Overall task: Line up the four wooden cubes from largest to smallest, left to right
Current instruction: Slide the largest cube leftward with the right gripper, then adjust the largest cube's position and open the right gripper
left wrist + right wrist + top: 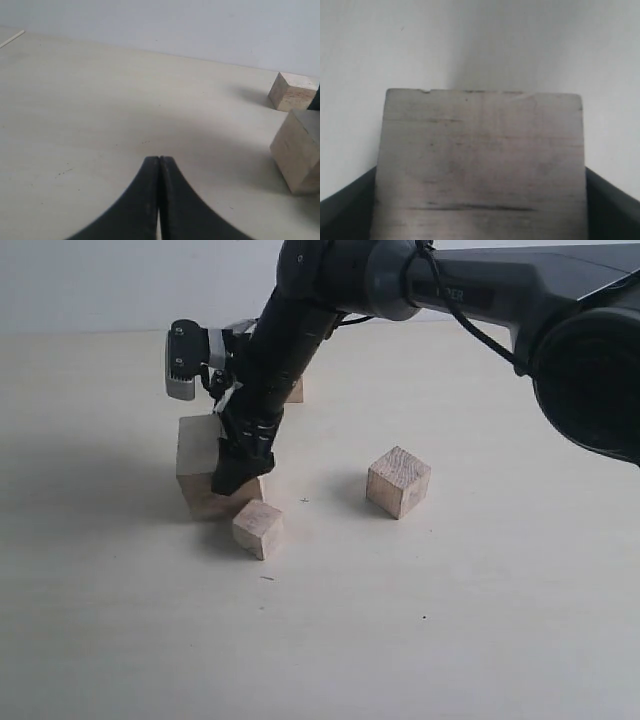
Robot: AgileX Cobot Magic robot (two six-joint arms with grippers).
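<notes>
R gripper [238,472]: clenched on largest cube [195,450]; comes down on it from above, arm reaching in across the middle of the exterior view.
R fingers [615,207]: dark, one on each side of the cube face, touching it; wood fills the gap betw. them in the R wrist view.
Largest cube: betw. R fingers, pale rough grain, short dark slit mark [475,207] on the face twd the wrist cam. Looks to sit on table [450,620]; can't tell for sure if it's lifted at all.
Small cube [258,528]: just beside R gripper, on the exterior cam side, near the largest cube's lower corner; touching or not, can't tell.
Mid cube [398,481]: well apart from R gripper, out on the R arm's own side, alone on table.
Far cube [295,392]: beyond R gripper, mostly hidden behind the arm; size unclear.
L gripper [159,160]: fingertips pressed together, nothing betw. them, well above bare table.
Nearer cube [298,150] & farther cube [292,91]: ahead of L tips and off to one side, apart from them; which of the four they are, can't tell.
</notes>
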